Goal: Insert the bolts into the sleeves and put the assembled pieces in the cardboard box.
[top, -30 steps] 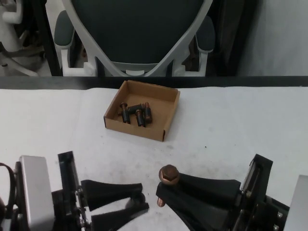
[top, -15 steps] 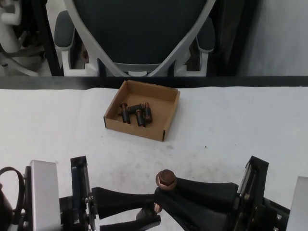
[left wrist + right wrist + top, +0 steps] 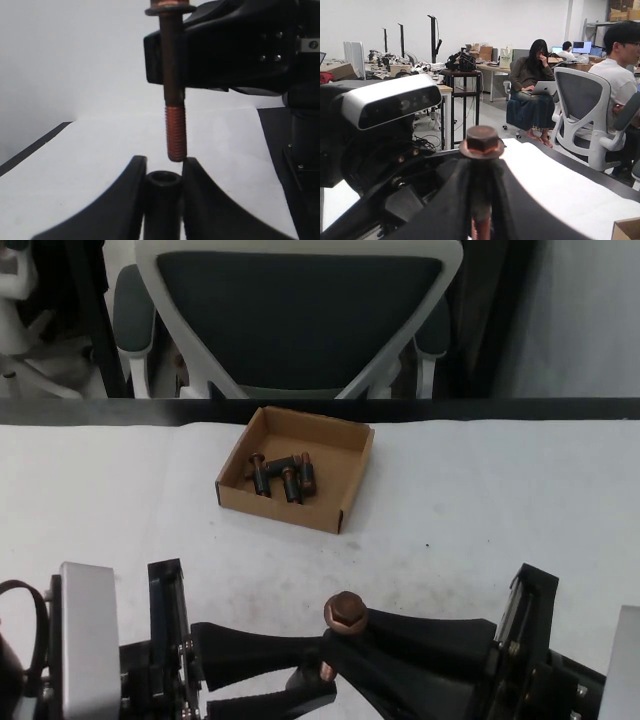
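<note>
Compared with a second ago, the left pincer (image 3: 312, 687) has advanced toward 3 o'clock and now meets the right pincer (image 3: 336, 652) at the 6 o'clock edge of the white tabletop (image 3: 520, 490); the cardboard box is unmoved.

Cardboard box (image 3: 282, 503): open, at 12 o'clock from both pincers, well apart from them.

Right pincer: clamped on the bolt's shank, head uppermost.

Left pincer: closed narrow around the sleeve, which stands upright between its fingers.

Assembled pieces (image 3: 283, 477): several lying together on the box floor.

Bolt (image 3: 172, 75): upright, with its copper-coloured threaded tip just above the sleeve's rim and slightly off-centre; not yet inside.

Sleeve (image 3: 162, 184): black, open mouth facing up directly beneath the bolt tip.
</note>
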Controlling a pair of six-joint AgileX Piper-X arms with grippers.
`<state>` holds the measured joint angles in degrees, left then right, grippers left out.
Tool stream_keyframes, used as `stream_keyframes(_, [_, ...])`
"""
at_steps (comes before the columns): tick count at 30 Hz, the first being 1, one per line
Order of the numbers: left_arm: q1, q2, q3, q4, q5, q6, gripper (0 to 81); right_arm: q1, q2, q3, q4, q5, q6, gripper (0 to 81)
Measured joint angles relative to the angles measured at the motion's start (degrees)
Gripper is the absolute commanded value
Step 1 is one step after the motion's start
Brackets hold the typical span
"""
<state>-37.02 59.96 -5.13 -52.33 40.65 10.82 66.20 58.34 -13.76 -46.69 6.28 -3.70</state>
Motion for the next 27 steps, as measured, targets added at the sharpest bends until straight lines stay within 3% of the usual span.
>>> stream_keyframes(27, [0.00, 0.00, -0.10, -3.20, 4.23, -7.32, 0.8, 0.25, 0.04, 0.00, 0.43, -1.02, 0.31, 0.2])
